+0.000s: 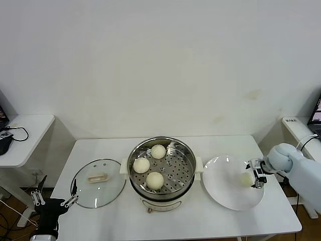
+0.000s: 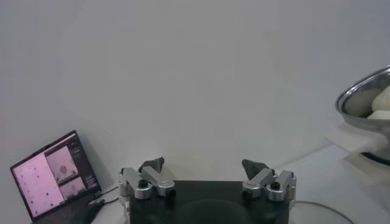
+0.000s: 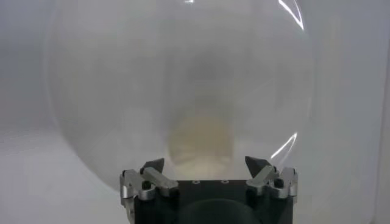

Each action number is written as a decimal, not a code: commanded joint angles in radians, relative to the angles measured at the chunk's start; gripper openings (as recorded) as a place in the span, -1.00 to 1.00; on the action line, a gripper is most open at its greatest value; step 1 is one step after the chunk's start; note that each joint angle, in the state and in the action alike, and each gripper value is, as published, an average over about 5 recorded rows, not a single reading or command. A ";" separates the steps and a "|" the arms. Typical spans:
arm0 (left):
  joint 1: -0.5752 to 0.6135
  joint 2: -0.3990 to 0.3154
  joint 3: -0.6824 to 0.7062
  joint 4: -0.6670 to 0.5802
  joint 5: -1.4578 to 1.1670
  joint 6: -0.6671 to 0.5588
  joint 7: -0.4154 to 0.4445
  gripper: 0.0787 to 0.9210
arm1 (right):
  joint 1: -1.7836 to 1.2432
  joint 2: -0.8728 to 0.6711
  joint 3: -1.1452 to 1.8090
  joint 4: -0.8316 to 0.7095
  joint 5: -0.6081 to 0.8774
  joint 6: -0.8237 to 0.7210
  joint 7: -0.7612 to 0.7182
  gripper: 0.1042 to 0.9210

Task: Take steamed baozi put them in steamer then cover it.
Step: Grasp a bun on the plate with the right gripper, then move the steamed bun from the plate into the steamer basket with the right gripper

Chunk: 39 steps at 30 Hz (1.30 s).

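Right tool [image 3: 210,165] spread wide around the last steamed baozi [image 1: 246,178] on the plate [image 1: 225,196].

Steamer [image 1: 161,173] stands uncovered, open from above; cover [image 1: 99,183] lies beside it

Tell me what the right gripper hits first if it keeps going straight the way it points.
Most likely the last baozi on the white plate; it lies dead ahead of the open right gripper.

Right gripper [image 3: 205,163] at frame's lower edge, fingers spread apart. Blurred cream bun [image 3: 200,141] between fingertips, just beyond them, on white plate [image 3: 109,91]. Contact with bun unclear. Plate fills most of view.
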 commanded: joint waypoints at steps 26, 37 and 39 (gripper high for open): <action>0.002 -0.005 -0.004 -0.007 -0.003 0.000 -0.001 0.77 | 0.138 -0.020 -0.083 0.029 0.089 -0.043 -0.089 0.27; 0.001 0.000 0.001 -0.011 -0.005 -0.002 -0.001 0.77 | 0.531 -0.120 -0.345 0.222 0.320 -0.132 -0.102 0.26; 0.000 0.003 0.002 -0.012 -0.006 -0.002 -0.001 0.77 | 0.622 -0.119 -0.412 0.272 0.364 -0.156 -0.094 0.26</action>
